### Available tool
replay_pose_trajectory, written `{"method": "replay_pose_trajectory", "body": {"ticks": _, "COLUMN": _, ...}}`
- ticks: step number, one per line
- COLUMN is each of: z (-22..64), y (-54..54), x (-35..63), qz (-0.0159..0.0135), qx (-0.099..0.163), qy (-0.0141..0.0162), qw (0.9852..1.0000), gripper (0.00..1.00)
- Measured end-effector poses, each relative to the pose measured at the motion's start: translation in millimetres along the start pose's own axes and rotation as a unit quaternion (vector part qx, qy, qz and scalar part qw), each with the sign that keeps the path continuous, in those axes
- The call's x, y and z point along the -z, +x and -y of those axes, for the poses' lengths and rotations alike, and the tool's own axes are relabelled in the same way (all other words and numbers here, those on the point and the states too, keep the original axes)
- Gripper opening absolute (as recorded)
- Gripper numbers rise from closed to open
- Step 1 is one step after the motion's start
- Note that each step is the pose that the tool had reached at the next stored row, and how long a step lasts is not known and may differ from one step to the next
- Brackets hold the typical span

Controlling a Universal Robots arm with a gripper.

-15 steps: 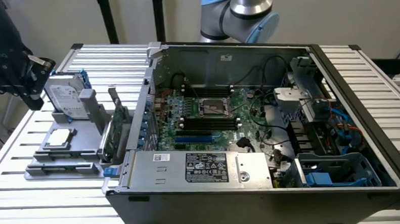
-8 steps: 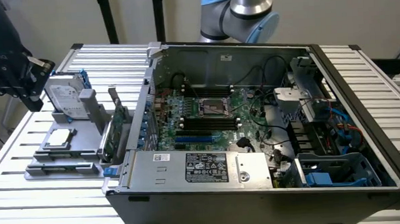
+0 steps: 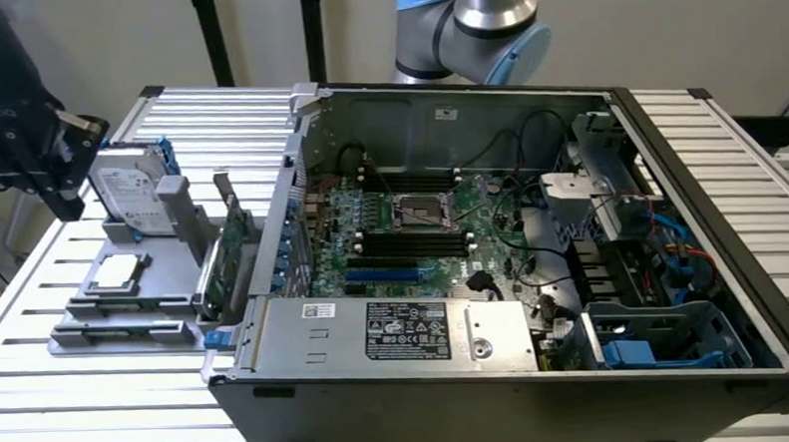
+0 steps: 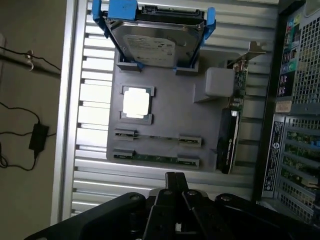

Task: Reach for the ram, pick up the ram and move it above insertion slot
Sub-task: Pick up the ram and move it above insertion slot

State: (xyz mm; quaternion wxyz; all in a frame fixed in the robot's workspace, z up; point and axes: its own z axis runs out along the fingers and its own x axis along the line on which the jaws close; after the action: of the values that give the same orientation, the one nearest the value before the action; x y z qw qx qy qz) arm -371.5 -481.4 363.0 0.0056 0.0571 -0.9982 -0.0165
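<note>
Seen from the exterior view, the gripper (image 3: 63,200) hangs high over the grey tray (image 3: 169,253), on the side away from the computer case (image 3: 509,386), with its jaws pressed together and empty. The ram (image 3: 123,333) lies at the tray's end opposite the hard drive (image 3: 130,193). The insertion slot (image 3: 402,243) sits in the case beside the tray. A good reach would part the jaws early and centre them squarely across the stick's middle. The wrist view adds the clips at each end of the stick, while the exterior view supplies the slot's place.
</note>
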Motion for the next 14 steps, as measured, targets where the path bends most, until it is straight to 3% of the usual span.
{"method": "replay_pose_trajectory", "body": {"ticks": 3, "z": 0.0, "y": 0.0, "x": -1.1, "qz": -0.0009, "qx": 0.027, "qy": 0.0002, "qw": 0.9996, "gripper": 0.11}}
{"method": "replay_pose_trajectory", "body": {"ticks": 7, "z": 0.1, "y": 0.0, "x": -2.7, "qz": -0.0021, "qx": 0.064, "qy": 0.0006, "qw": 0.9979, "gripper": 0.11}}
{"method": "replay_pose_trajectory", "body": {"ticks": 11, "z": 0.1, "y": -0.1, "x": -4.2, "qz": -0.0033, "qx": 0.100, "qy": 0.0009, "qw": 0.9950, "gripper": 0.11}}
{"method": "replay_pose_trajectory", "body": {"ticks": 14, "z": 0.2, "y": 0.0, "x": -5.4, "qz": -0.0043, "qx": 0.127, "qy": 0.0012, "qw": 0.9919, "gripper": 0.11}}
